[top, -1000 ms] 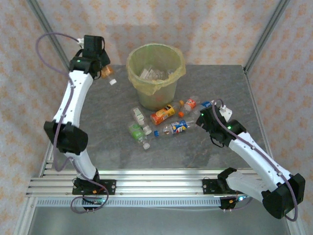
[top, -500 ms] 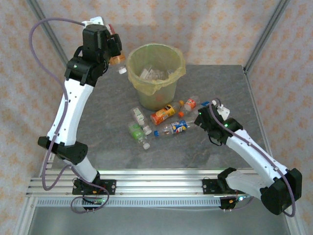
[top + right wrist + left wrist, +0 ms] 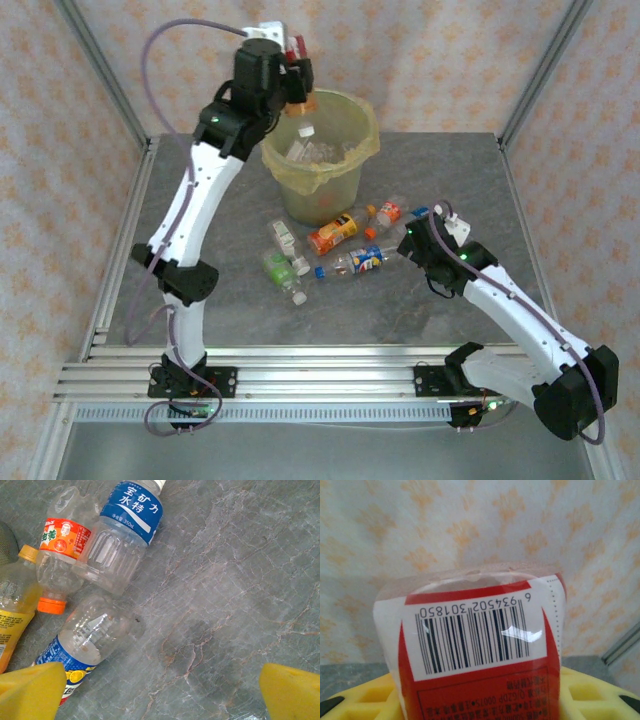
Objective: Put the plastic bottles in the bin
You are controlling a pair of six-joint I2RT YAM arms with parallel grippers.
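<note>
My left gripper (image 3: 296, 88) is raised over the bin's left rim and is shut on a plastic bottle (image 3: 302, 108) that hangs with its white cap down. In the left wrist view that bottle's red label with a barcode (image 3: 475, 645) sits between my yellow fingers (image 3: 355, 705). The bin (image 3: 320, 195), lined with a yellow-green bag, holds clear bottles. Several more bottles lie in front of it: an orange one (image 3: 335, 232), a blue-labelled one (image 3: 360, 262) and a green one (image 3: 277, 267). My right gripper (image 3: 410, 245) (image 3: 162, 695) hovers open just right of them, nothing between its fingers.
Under the right wrist lie a blue-labelled water bottle (image 3: 125, 535), an orange-capped bottle (image 3: 60, 555) and a blue-and-yellow-labelled one (image 3: 85, 640), with bare marble table (image 3: 225, 605) to their right. Metal frame posts (image 3: 100, 60) stand at the back corners.
The left arm has swung up and to the right with the bottle, from the table's back left to over the bin's rim. The right arm has barely moved.
</note>
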